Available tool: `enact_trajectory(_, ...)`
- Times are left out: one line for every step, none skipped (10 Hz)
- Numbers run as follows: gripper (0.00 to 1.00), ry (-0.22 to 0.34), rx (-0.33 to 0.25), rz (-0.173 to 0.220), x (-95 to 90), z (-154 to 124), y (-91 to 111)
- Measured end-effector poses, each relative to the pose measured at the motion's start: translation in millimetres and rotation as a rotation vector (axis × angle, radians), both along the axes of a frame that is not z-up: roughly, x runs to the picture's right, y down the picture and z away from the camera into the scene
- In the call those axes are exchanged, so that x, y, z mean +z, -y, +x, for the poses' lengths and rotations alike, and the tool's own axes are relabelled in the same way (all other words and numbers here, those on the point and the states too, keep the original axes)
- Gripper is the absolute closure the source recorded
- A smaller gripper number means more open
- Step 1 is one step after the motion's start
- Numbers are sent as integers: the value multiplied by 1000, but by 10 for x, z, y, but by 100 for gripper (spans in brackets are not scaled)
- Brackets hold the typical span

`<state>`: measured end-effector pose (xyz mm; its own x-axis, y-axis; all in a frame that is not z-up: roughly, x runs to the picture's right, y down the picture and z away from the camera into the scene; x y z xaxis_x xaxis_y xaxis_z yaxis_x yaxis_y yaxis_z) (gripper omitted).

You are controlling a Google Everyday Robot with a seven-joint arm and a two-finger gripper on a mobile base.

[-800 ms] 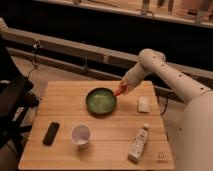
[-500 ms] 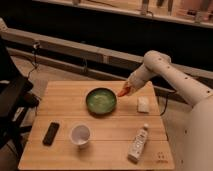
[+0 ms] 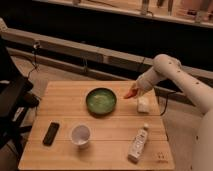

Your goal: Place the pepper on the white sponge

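Note:
The red-orange pepper (image 3: 131, 93) is held in my gripper (image 3: 134, 91) well above the table, between the green bowl (image 3: 100, 101) and the white sponge (image 3: 143, 104). The gripper is shut on the pepper, which hangs a little left of and above the sponge's left edge. The sponge lies on the wooden table (image 3: 100, 145) near its right edge, apart from the pepper. My white arm (image 3: 165, 70) reaches in from the right.
A white cup (image 3: 80, 134) stands front centre. A white labelled bottle (image 3: 138, 143) lies at the front right. A black phone-like device (image 3: 50, 133) lies at the front left. A dark chair (image 3: 10, 107) stands left of the table.
My gripper has carried the pepper to the right, away from the green bowl's rim and toward the white sponge.

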<state>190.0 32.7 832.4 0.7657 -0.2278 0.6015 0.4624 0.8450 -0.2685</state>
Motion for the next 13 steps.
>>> enact_trajectory(100,-8,9,-1,-8,66,-29)
enact_trajectory(100,-18,17,-3,6,104,-59)
enact_trajectory(100,-22,21,-4,31,130,-83)
enact_trajectory(100,-32,29,-5,52,211,-114)
enact_trajectory(100,-44,39,-8,67,306,-155)
enact_trajectory(100,-45,42,-7,71,298,-162)
enact_trajectory(100,-50,48,-8,94,288,-181)
enact_trajectory(100,-55,56,-9,109,320,-195)
enact_trajectory(100,-69,67,-12,128,405,-227)
enact_trajectory(100,-71,71,-13,139,402,-233)
enact_trajectory(100,-72,73,-13,156,410,-239)
enact_trajectory(100,-75,79,-13,178,425,-245)
enact_trajectory(100,-81,86,-13,191,458,-260)
